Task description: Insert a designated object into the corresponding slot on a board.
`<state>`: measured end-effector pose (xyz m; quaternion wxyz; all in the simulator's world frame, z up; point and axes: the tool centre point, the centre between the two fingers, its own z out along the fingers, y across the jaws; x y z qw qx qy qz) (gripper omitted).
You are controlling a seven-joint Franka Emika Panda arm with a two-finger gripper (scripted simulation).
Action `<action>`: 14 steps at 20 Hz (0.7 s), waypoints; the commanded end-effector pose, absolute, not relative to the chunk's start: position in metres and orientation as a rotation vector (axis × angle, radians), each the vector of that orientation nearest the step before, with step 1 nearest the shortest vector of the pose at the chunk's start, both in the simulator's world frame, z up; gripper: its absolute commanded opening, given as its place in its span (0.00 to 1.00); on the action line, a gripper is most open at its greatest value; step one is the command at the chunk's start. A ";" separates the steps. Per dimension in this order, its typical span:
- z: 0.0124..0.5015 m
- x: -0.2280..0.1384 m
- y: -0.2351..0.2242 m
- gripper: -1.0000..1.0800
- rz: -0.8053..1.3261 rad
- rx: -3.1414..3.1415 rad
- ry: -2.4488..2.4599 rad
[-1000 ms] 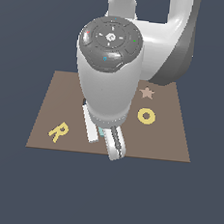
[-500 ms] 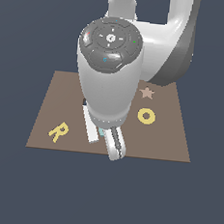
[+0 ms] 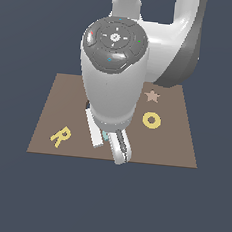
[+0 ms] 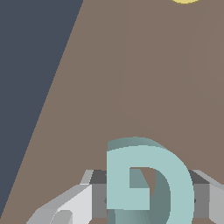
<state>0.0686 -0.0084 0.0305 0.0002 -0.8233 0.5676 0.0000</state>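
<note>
The light teal G block (image 4: 148, 183) is held between my gripper's (image 4: 144, 205) grey fingers (image 4: 65, 205), just above the brown board (image 4: 131, 78). In the exterior view my gripper (image 3: 114, 144) hangs over the board's near edge (image 3: 149, 154), and only a sliver of the teal G (image 3: 105, 135) shows beside the fingers. The arm's large white wrist covers the middle of the board. The G-shaped slot is hidden in the exterior view, but its faint outline shows in the wrist view.
A yellow R (image 3: 60, 135) lies on the board at the exterior view's left, a yellow O ring (image 3: 151, 120) at its right, and a small brown star (image 3: 151, 96) behind the O. A yellow edge (image 4: 183, 1) shows in the wrist view. Dark floor surrounds the board.
The arm's wrist has shifted very slightly; the gripper stays shut on the G over the same spot of the board.
</note>
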 end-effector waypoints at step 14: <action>0.033 0.040 -0.012 0.00 -0.001 -2.833 1.357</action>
